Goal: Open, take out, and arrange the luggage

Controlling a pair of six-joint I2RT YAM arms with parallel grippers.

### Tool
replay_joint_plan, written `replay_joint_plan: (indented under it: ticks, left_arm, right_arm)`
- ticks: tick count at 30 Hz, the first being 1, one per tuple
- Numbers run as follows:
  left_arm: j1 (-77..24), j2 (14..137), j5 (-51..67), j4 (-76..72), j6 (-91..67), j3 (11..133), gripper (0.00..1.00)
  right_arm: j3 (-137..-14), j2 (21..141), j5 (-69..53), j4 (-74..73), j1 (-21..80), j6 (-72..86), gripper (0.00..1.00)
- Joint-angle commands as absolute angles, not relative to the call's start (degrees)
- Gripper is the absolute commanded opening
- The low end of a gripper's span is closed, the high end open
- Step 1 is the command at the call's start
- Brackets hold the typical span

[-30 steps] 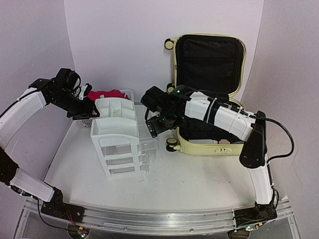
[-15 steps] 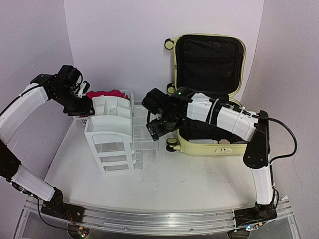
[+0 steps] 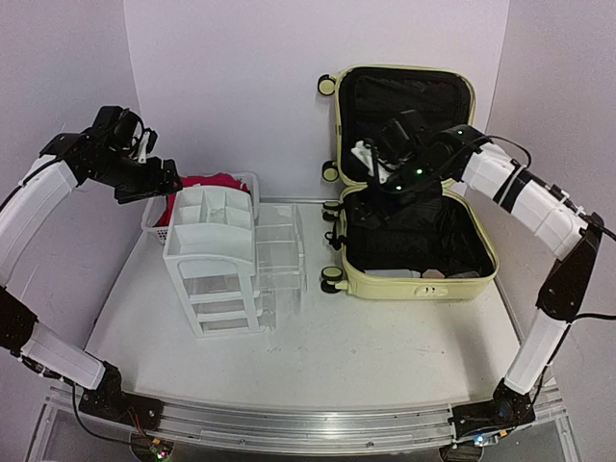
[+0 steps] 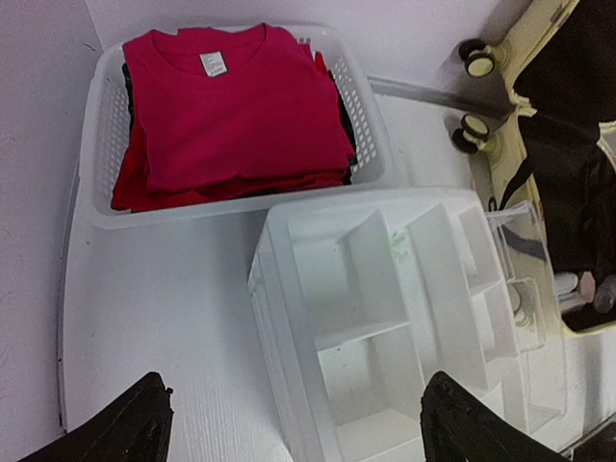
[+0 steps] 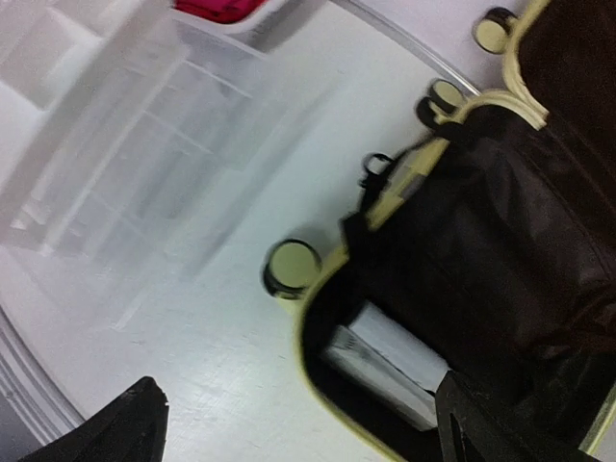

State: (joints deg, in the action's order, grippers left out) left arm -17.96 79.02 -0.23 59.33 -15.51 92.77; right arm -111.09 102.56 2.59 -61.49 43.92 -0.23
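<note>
The left gripper (image 4: 303,428) holds its two fingers wide apart with nothing between them, up in the air over the left end of the table (image 3: 385,346). Below it the white drawer organiser (image 4: 385,318) stands just beside the mesh basket (image 4: 96,125), their edges nearly touching. Folded red shirts (image 4: 231,106) fill the basket to its rim.

The right gripper (image 5: 308,423) is also spread wide and empty. It hangs above the luggage (image 3: 414,287), near the hinge line where the lid stands upright against the back wall. The luggage lies open on the right half of the table, black lining showing, with a pale flat item (image 5: 385,361) against its near wall.

Clear drawers (image 3: 279,260) stick out of the organiser toward the luggage's front wheel (image 3: 332,277), leaving only a narrow lane between them. Bare table runs along the whole near edge in front of both.
</note>
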Motion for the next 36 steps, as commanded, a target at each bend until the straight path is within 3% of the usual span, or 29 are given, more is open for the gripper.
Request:
replay_joint_plan:
  ticks: [1,6,15,23,27,36]
  left_arm:
    - [-15.54,76.62,-4.08,47.25,-23.73,89.1,0.91]
    - [-11.53,78.12,-0.79,44.35,-33.69,87.94,0.9]
    - [-10.67,74.1,-7.76,44.1,-37.92,83.11,0.91]
    - [-9.51,71.59,-7.79,45.32,-44.67,79.62,0.88]
    - [-9.58,72.69,-6.86,47.58,-43.74,80.62,0.87]
    - [-9.54,74.25,-7.87,50.98,-43.68,82.64,0.85]
  right_arm:
    - [-99.56,100.63,-2.26,-56.45,35.55,-12.49,0.98]
    - [-96.4,101.83,1.87,-54.51,32.4,-16.32,0.98]
    - [-106.08,109.67,-14.52,-64.49,20.21,-14.49,0.98]
    - [-113.72,120.94,-17.43,-81.2,17.13,-38.83,0.98]
    - [-116.62,126.21,-18.01,-82.41,16.96,-49.07,0.81]
    - [-122.6,135.4,-18.75,-80.97,16.96,-55.48,0.8]
